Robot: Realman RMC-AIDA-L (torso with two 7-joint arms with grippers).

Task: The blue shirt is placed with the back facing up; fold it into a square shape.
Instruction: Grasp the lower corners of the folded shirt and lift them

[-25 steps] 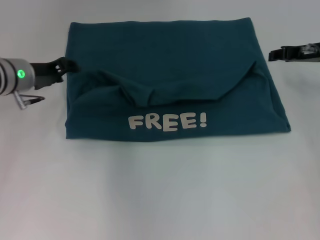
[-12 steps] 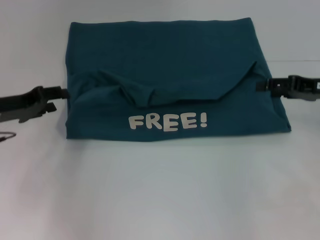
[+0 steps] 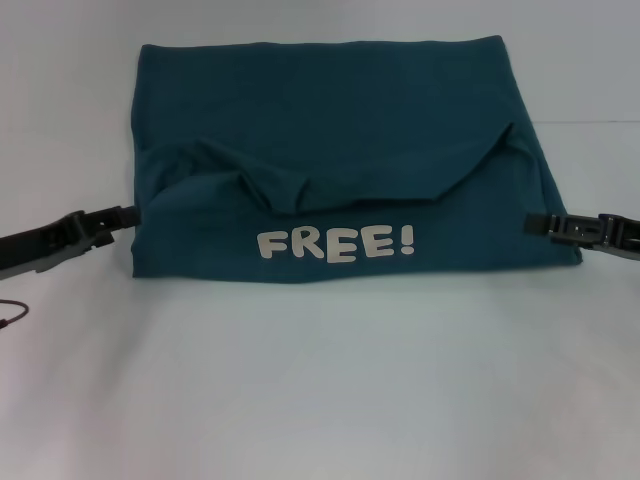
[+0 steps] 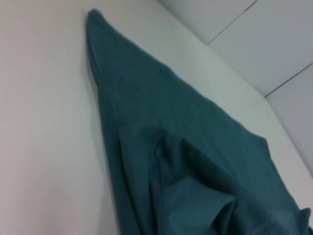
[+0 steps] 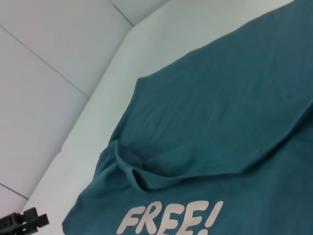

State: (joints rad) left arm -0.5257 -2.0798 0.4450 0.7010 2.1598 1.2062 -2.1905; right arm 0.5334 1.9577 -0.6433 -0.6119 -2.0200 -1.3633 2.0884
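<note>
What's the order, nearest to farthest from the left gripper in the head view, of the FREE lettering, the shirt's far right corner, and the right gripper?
Measured from the left gripper, at the blue shirt's left edge:
1. FREE! lettering, on the near front fold, mid-shirt.
2. Right gripper, at the shirt's right edge.
3. Far right corner, at the back; close to the right gripper in distance, so this order is unsure.
</note>
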